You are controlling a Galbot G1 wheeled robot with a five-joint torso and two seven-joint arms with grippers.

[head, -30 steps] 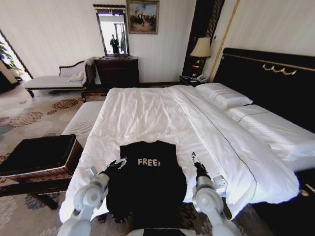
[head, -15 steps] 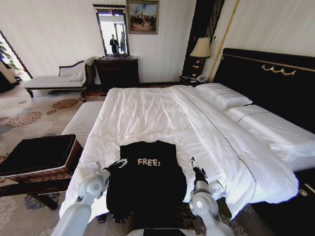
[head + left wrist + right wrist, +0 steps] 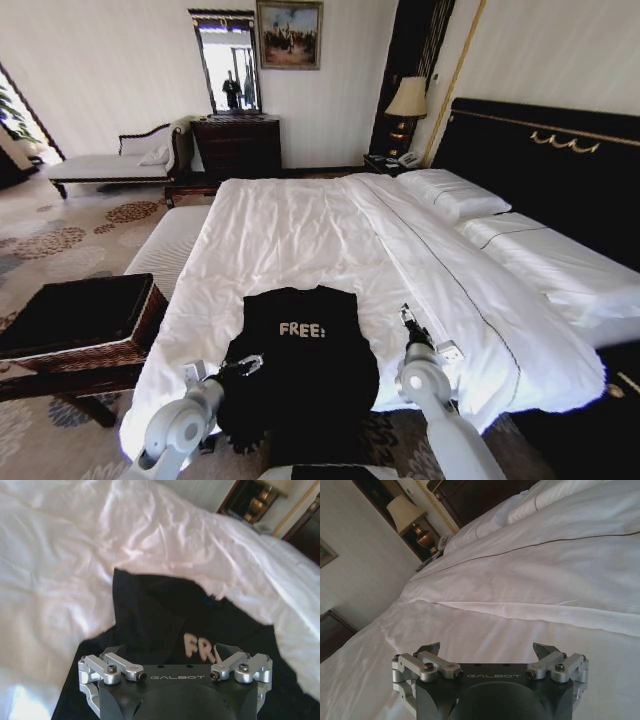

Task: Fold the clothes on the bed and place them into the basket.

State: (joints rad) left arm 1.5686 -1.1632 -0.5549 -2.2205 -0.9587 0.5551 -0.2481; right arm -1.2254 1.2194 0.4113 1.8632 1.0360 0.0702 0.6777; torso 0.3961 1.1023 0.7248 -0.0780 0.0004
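Item: black top (image 3: 300, 365), white "FREE!" lettering facing up. Lies spread at the near long side of the bed (image 3: 300, 230), its lower part hanging over the side edge toward the robot. Long axis runs across the bed from the near side toward the far side, neck end pointing across the mattress.

Left gripper (image 3: 243, 366): at the top's left edge, level with its lower body, well above the cloth. From its own wrist camera the fingers (image 3: 112, 652) stand spread, nothing between them, the black fabric and the letters "FR" directly ahead. This is the nearer arm to the garment.

Right gripper (image 3: 412, 325): over bare white sheet, just beside the top's right edge and apart from it. Fingers (image 3: 429, 649) spread, holding nothing; white bedding ahead of them. The top lies to this gripper's left.

Judgement: the two grippers flank the garment across its short axis, so a fold would likely turn on each reaching inward to a side edge; the right one has the wider gap to close.

Open room: broad clear sheet beyond the neck end and to the right. The near side edge is close behind both grippers.

Basket (image 3: 90, 320): brown wicker, dark lining, on a wooden bench to the left of the bed's foot corner, well apart from the top. Nothing visible in it.
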